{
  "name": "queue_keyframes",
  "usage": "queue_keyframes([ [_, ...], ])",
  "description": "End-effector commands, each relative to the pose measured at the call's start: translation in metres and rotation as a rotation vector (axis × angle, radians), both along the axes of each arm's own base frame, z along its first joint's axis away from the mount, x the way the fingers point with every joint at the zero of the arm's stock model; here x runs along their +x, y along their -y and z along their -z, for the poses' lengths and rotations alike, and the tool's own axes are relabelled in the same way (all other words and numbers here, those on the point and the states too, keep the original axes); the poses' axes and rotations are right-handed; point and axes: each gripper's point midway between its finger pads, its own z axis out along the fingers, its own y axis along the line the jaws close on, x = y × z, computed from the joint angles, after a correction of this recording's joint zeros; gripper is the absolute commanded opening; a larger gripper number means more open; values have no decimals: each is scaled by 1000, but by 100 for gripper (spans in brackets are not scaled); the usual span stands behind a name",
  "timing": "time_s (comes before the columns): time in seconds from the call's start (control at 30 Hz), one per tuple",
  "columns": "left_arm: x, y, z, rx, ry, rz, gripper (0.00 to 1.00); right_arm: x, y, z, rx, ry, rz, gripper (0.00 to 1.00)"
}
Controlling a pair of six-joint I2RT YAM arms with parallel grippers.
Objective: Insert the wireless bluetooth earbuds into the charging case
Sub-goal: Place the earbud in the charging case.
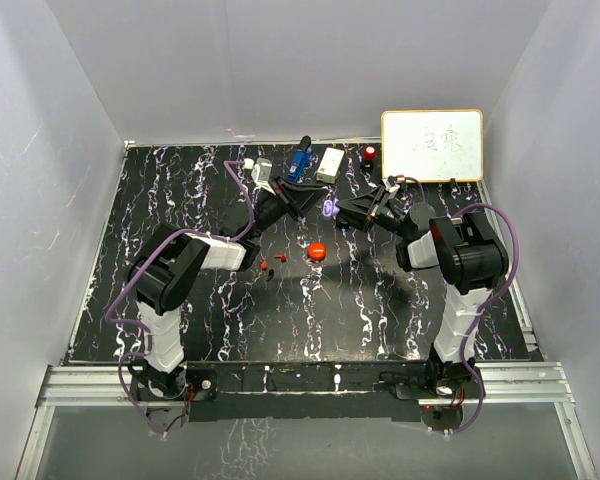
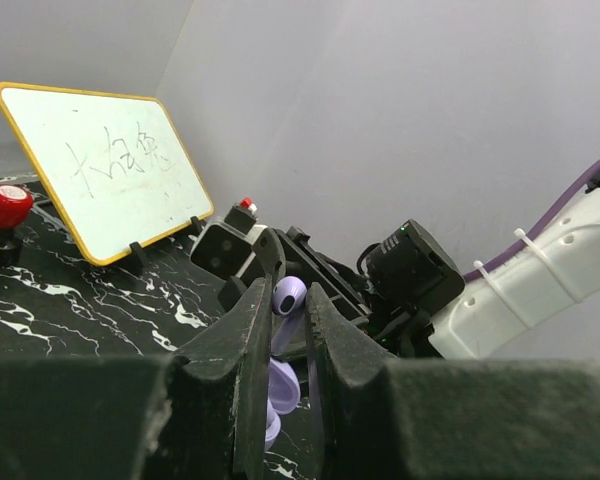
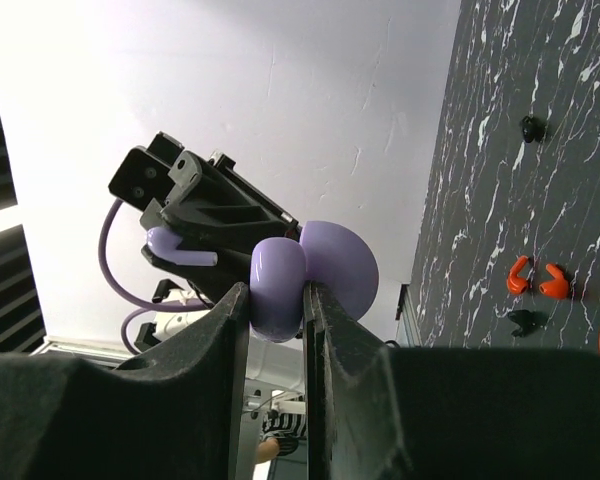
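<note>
Currently both arms stretch toward mid-table, claws facing tip to tip. Left gripper [image 2: 288, 292] is clamped tight on a lilac stemmed plastic earbud [image 2: 290, 300]. Right gripper [image 3: 277, 302] pinches the lilac rounded plastic charging case [image 3: 280, 278], lid open, just beside that earbud. 2 tiny red bean-sized pieces [image 3: 520, 275] lie on the black marbled tabletop [image 1: 180, 190], well apart from both claws.

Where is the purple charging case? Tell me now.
In the top view the purple charging case hangs at centre-back above the table, in the right gripper's jaws, beside the left gripper pinching a purple earbud.
</note>
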Motion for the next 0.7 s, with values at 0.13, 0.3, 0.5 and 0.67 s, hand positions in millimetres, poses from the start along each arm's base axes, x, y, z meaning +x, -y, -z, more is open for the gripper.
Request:
queue_keyframes([
  [0.13, -26, -3, -56, -114, 230, 31, 0, -10, 1, -43, 57, 239, -8, 0],
  [0.3, -25, -3, -51, -108, 222, 28, 0, -12, 1, -45, 69, 247, -13, 0],
  [0.5, -24, -3, -49, -105, 219, 23, 0, -13, 1, -46, 74, 250, -11, 0],
  [0.67, -23, -3, -46, -102, 215, 22, 0, -14, 1, -45, 75, 251, -9, 0],
])
